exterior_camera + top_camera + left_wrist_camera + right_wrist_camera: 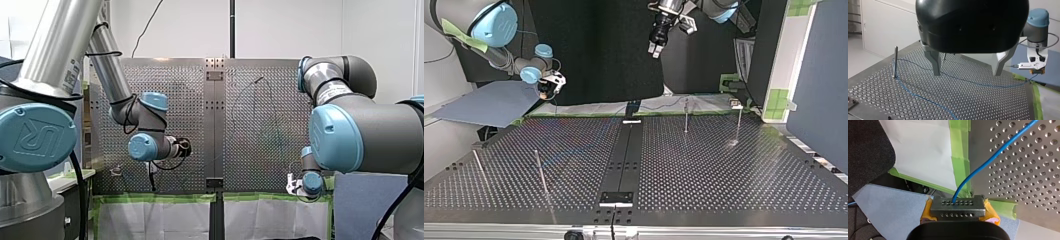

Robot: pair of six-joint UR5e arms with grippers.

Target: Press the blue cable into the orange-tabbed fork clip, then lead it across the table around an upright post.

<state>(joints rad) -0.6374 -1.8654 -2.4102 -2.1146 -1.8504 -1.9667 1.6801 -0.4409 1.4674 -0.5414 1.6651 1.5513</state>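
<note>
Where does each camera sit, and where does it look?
Front: behind, facing over the table; my left arm and my right arm show.
Top: across the table, facing both arms.
Left wrist: on my left arm, facing post, blue cable; open left gripper shows.
Right wrist: on my right arm; right gripper clamps that cable.
Shared: the cable, in both wrist views.

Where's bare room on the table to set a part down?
Free: top view's right half of the table, between the rail and side edge, nearer the camera than the two posts. Crowded: the left half, where the cable rounds a post toward my right gripper.
</note>
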